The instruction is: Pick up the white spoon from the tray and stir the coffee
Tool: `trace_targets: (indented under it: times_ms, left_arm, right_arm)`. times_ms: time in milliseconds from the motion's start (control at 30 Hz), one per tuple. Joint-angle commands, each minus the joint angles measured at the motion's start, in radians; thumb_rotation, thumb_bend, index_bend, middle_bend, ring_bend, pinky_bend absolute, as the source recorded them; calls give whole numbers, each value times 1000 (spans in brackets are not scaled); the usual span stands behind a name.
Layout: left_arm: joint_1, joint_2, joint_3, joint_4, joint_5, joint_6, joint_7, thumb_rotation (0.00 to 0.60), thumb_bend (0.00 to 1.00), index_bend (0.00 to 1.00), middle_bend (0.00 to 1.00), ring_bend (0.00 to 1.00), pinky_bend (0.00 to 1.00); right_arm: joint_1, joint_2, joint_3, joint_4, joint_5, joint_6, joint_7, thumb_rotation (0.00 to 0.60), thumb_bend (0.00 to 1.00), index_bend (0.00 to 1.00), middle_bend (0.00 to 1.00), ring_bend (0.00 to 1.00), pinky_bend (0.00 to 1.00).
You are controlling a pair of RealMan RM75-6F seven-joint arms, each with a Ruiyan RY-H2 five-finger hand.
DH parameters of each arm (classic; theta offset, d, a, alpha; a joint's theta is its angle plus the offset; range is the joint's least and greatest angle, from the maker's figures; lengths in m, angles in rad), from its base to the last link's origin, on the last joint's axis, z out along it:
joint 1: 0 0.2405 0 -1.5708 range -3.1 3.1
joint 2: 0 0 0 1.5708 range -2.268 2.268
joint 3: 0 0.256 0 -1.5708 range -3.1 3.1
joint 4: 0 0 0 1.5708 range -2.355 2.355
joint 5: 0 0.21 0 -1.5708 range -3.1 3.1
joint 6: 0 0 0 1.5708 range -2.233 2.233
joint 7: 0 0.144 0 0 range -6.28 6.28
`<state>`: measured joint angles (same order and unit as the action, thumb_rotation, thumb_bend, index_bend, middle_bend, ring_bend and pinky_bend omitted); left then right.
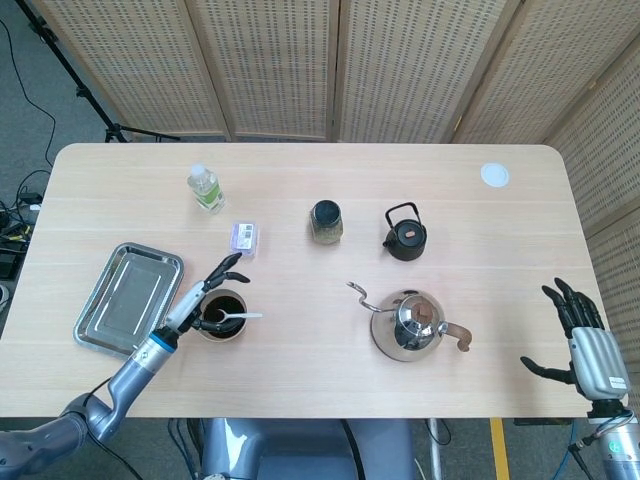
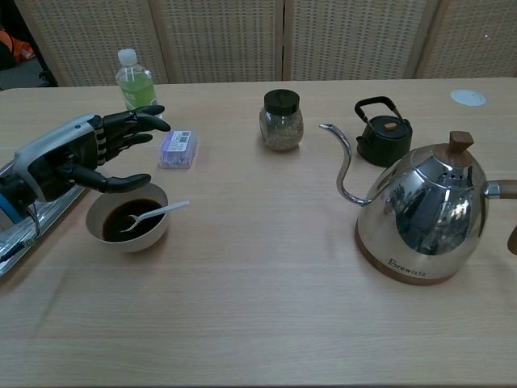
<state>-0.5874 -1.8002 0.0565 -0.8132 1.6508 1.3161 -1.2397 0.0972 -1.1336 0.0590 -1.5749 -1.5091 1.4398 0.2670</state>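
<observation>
A white spoon [image 2: 153, 215] [image 1: 236, 317] lies in the coffee bowl [image 2: 128, 222] [image 1: 221, 315], its handle resting over the right rim. Dark coffee fills the bowl. My left hand [image 2: 85, 153] [image 1: 200, 293] hovers just left of and above the bowl, fingers spread, holding nothing. The steel tray [image 1: 129, 298] [image 2: 18, 234] lies to the left of the bowl with nothing on it. My right hand [image 1: 583, 338] hangs open off the table's right front corner, seen only in the head view.
A steel gooseneck kettle [image 1: 410, 323] [image 2: 424, 213] stands right of centre. Behind are a black teapot [image 1: 405, 234], a dark-lidded jar [image 1: 326, 222], a purple packet [image 1: 245, 237], a green bottle [image 1: 205, 188] and a white disc [image 1: 494, 175].
</observation>
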Motion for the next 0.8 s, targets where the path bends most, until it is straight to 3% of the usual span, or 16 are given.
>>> trace_targets:
  times_ms: [33, 100, 200, 400, 567, 800]
  left_arm:
    - [10, 84, -8, -79, -2, 15, 152, 600, 265, 197, 0, 0, 0]
    - [26, 148, -13, -119, -21, 9, 325, 600, 282, 128, 0, 0, 0]
    - [67, 271, -19, -265, -78, -15, 595, 600, 315, 93, 0, 0, 0]
    - [180, 440, -25, -481, -214, 7, 980, 600, 347, 57, 0, 0, 0]
    - [264, 517, -15, -595, -277, 53, 1088, 600, 346, 35, 0, 0, 0]
    - [333, 528, -14, -639, -271, 129, 1197, 600, 346, 34, 0, 0, 0]
  right_arm:
    - [-1, 1, 0, -1, -1, 2, 1, 600, 0, 65, 0, 0, 0]
    - [-1, 0, 1, 1, 0, 4, -1, 600, 0, 65, 0, 0, 0]
    - [-1, -5, 1, 8, -4, 9, -14, 600, 0, 65, 0, 0, 0]
    - [-6, -32, 5, 41, -28, 51, -88, 600, 0, 65, 0, 0, 0]
    - [-17, -67, 18, 73, -45, 110, -181, 600, 0, 65, 0, 0, 0]
    - [-23, -88, 20, 81, -54, 134, -219, 600, 0, 65, 0, 0, 0]
